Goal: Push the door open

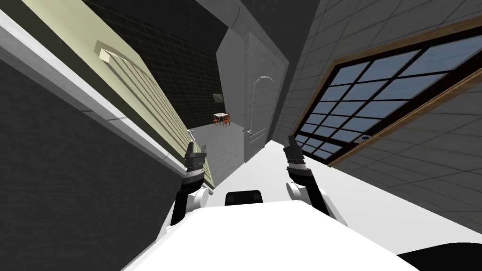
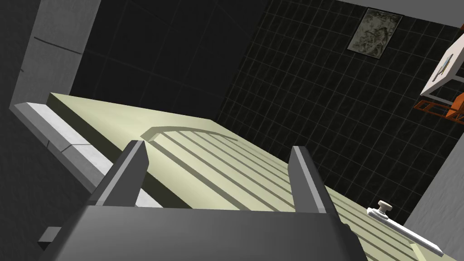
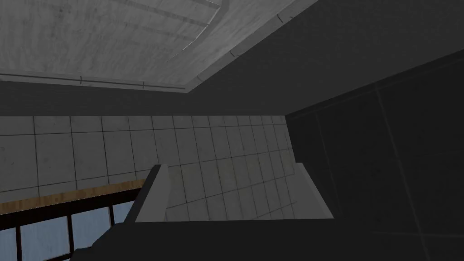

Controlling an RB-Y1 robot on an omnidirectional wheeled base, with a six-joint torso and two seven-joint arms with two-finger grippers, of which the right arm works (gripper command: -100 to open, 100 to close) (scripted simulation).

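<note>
1. The pale green slatted door (image 1: 141,89) stands at ten o'clock, just beside the left gripper (image 1: 196,147), whose fingers (image 2: 131,167) are spread wide and empty.
2. The right gripper (image 1: 293,143) is likewise wide (window (image 1: 390,89) at two o'clock).
3. A grey door (image 1: 256,103) stands at twelve o'clock.

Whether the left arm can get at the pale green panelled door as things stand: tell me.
Probably yes. The left gripper, fingers open, hangs close beside the pale green panelled door, whose face lies just beyond the fingers in the wrist view, with nothing between them.
</note>
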